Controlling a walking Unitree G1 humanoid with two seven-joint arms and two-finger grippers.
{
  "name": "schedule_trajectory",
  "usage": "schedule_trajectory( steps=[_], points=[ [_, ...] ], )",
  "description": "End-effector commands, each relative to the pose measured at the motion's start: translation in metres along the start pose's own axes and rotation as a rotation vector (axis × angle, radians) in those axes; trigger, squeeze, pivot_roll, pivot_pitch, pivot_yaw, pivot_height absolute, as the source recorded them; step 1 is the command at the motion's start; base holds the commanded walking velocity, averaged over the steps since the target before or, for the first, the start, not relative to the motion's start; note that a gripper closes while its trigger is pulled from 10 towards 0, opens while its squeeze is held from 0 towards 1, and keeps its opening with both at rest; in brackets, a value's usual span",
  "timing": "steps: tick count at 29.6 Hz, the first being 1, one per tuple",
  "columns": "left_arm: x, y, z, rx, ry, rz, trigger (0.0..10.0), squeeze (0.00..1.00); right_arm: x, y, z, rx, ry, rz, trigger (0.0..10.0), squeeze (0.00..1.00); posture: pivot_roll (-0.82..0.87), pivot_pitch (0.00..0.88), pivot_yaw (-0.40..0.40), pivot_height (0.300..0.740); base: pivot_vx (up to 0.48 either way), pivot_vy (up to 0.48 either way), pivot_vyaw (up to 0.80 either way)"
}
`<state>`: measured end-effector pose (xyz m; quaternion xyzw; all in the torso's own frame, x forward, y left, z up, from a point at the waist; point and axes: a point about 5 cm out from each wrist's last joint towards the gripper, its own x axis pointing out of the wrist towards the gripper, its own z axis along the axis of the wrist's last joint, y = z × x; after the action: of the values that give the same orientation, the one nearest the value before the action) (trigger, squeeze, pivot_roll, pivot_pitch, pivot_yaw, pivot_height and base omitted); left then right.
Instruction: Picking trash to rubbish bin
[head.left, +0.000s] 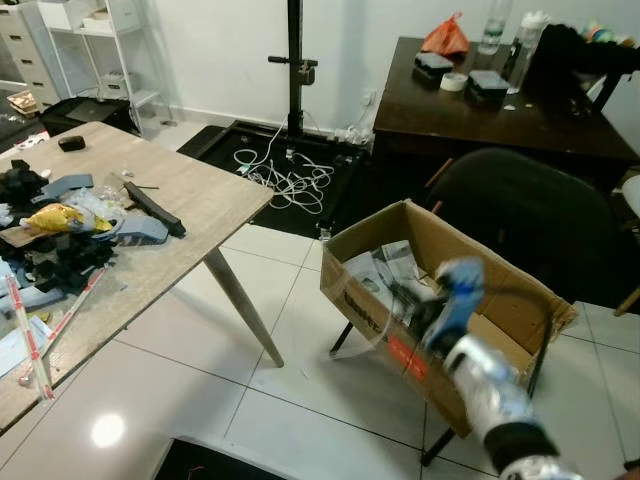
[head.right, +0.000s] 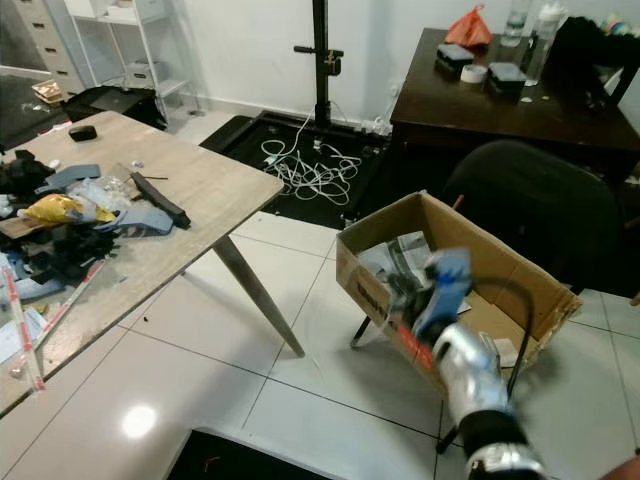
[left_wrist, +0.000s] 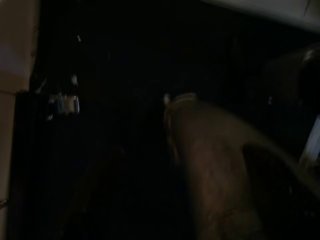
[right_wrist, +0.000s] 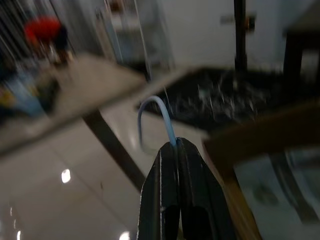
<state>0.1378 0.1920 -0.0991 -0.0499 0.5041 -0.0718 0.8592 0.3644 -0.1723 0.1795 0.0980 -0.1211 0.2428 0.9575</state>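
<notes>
White tiled floor is spreading under everything. Light wooden table with slanted legs is standing on my left, and a heap of trash, black scraps, a yellow wrapper and grey pieces, is lying on its near end. A dark wooden desk with an orange bag and bottles is standing at the back right, a black chair in front of it. An open brown cardboard box serving as the rubbish bin is sitting between the table and the chair, papers and wrappers lying inside it. A tangle of white cables is lying on a black mat behind.

My right gripper is hanging at the box's near rim, blurred in the eye views. Its two black fingers are pressed together, pinching a thin curved pale-blue strip that is sticking out past the tips.

My left gripper is idling in the dark; I cannot tell how its fingers are standing.
</notes>
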Motion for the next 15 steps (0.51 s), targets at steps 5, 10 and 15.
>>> schedule_trajectory(
  steps=[5,10,15],
  points=[
    [-0.005,0.001,-0.023,-0.012,0.082,0.000,10.0,0.00,-0.002,0.013,0.016,0.090,-0.048,0.136,10.0,0.00,-0.16,0.175,0.049,0.740,0.000,0.000,-0.77],
    [-0.004,0.001,-0.021,-0.011,0.078,0.000,10.0,0.00,-0.001,0.022,0.037,0.086,-0.101,0.207,10.0,0.00,-0.16,0.175,0.049,0.740,0.000,0.000,-0.77],
    [-0.003,0.000,-0.020,-0.012,0.074,0.001,10.0,0.00,0.001,0.027,0.052,0.083,-0.132,0.232,10.0,0.00,-0.16,0.168,0.048,0.740,0.000,0.000,-0.77]
  ],
)
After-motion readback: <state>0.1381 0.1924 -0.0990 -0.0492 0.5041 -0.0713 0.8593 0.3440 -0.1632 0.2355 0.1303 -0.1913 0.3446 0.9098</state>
